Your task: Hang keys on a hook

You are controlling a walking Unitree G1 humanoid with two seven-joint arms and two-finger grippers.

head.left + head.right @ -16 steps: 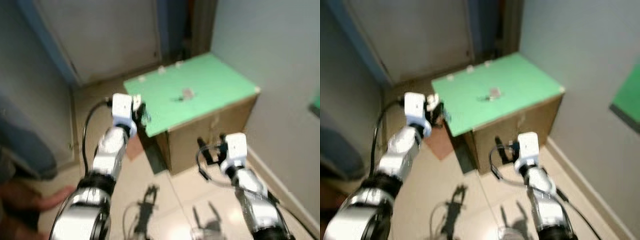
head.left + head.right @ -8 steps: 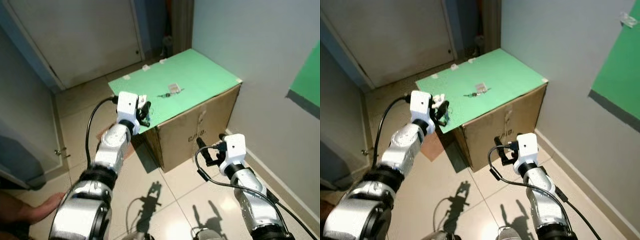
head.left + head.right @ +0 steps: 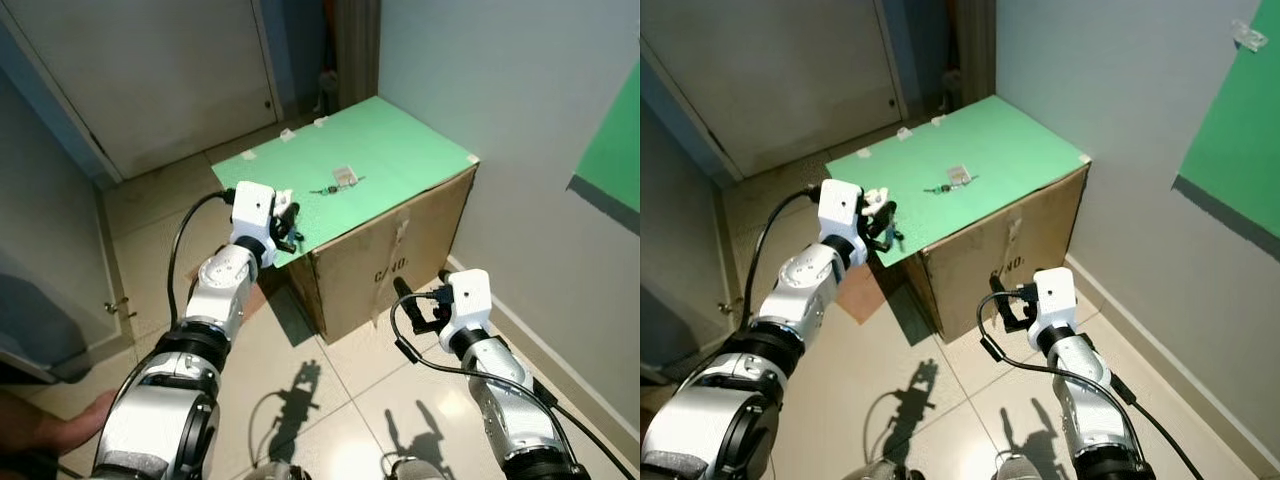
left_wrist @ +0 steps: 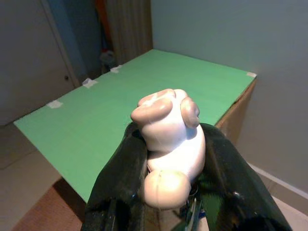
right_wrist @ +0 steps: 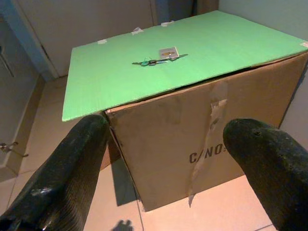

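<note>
left arm: raised, reaching forward | left hand [image 3: 283,222]: fingers [image 4: 122,180] clamped on small pale figurine [image 4: 169,139] | right arm: bent low, forearm forward | right hand [image 3: 418,300]: fingers [image 5: 67,168] spread wide, holding nothing

Keys [image 3: 944,186] hang from the figurine near the green-topped cardboard box [image 3: 1025,235]; left tool [image 3: 883,222] at its near-left corner.

1 box [image 3: 400,260], 1 keys [image 3: 335,186], 2 grippers
</note>
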